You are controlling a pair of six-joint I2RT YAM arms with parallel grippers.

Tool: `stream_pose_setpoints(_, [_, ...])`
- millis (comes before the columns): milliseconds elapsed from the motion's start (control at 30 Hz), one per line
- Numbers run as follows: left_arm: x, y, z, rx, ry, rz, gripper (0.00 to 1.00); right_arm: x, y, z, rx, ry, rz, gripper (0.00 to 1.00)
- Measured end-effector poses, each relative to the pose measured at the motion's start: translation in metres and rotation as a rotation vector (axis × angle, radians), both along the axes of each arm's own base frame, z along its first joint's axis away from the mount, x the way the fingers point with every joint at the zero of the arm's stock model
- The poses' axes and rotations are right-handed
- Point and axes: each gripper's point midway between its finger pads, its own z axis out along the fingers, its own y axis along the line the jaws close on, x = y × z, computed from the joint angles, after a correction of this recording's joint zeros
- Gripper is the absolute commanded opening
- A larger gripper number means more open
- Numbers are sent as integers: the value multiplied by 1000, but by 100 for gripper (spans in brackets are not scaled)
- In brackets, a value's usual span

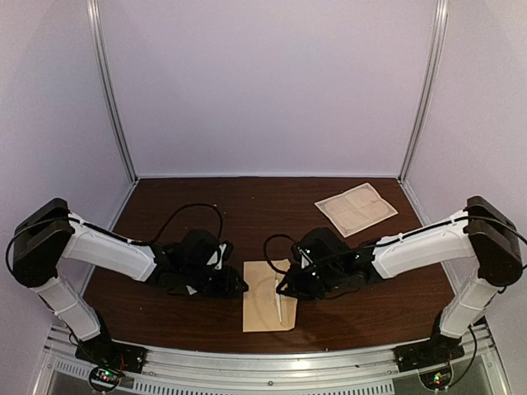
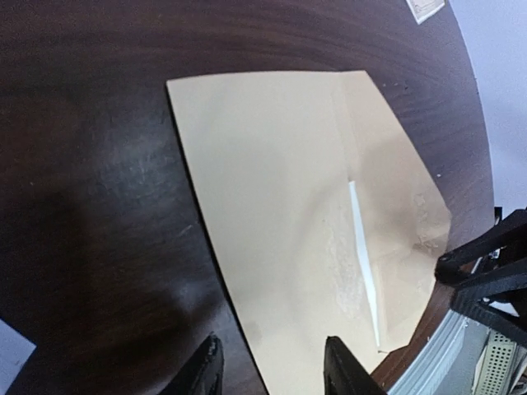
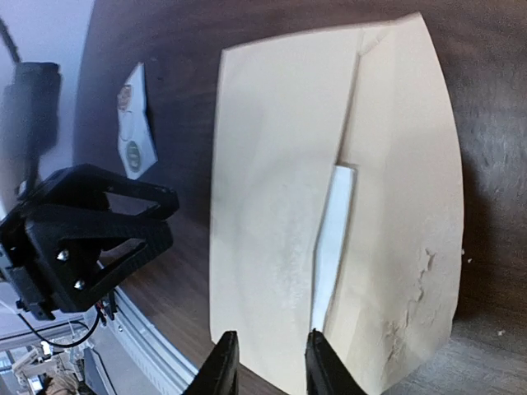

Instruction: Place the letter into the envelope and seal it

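The tan envelope (image 1: pixel 265 290) lies flat near the table's front edge, between my two grippers. A thin white strip of the letter (image 1: pixel 278 305) shows at the envelope's mouth, under the flap edge. In the left wrist view, my left gripper (image 2: pixel 272 346) is open and empty, with one finger over the table and the other over the envelope (image 2: pixel 263 164). The letter strip (image 2: pixel 362 247) lies to its right. In the right wrist view, my right gripper (image 3: pixel 270 341) is open and empty over the envelope (image 3: pixel 263 164), its right fingertip at the near end of the letter strip (image 3: pixel 333 230).
A creased beige sheet (image 1: pixel 356 207) lies at the back right of the table. A small white sticker card with round dots (image 3: pixel 134 123) lies beyond the left gripper (image 3: pixel 82 239). The metal rail (image 1: pixel 272 362) runs along the front edge just in front of the envelope.
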Motion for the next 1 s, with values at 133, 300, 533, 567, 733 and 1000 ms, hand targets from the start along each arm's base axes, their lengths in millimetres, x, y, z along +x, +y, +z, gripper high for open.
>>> stream_pose_setpoints(133, [11, 6, 39, -7, -90, 29, 63, 7, -13, 54, 49, -104, -33, 55])
stream_pose_setpoints(300, [34, 15, 99, -48, -207, 55, 75, 25, -52, 105, 24, -238, -107, 81])
stream_pose_setpoints(533, [101, 67, 165, -2, -335, 87, 80, 82, -136, 137, -149, -379, -272, 94])
stream_pose_setpoints(567, [113, 75, 178, 6, -365, 88, 80, 90, -148, 138, -178, -391, -290, 94])
stream_pose_setpoints(733, [161, 118, 221, 35, -501, 107, 80, 126, -188, 129, -313, -413, -322, 95])
stream_pose_setpoints(1000, [182, 214, 187, 224, -542, 240, 81, 177, -220, 74, -424, -333, -311, 94])
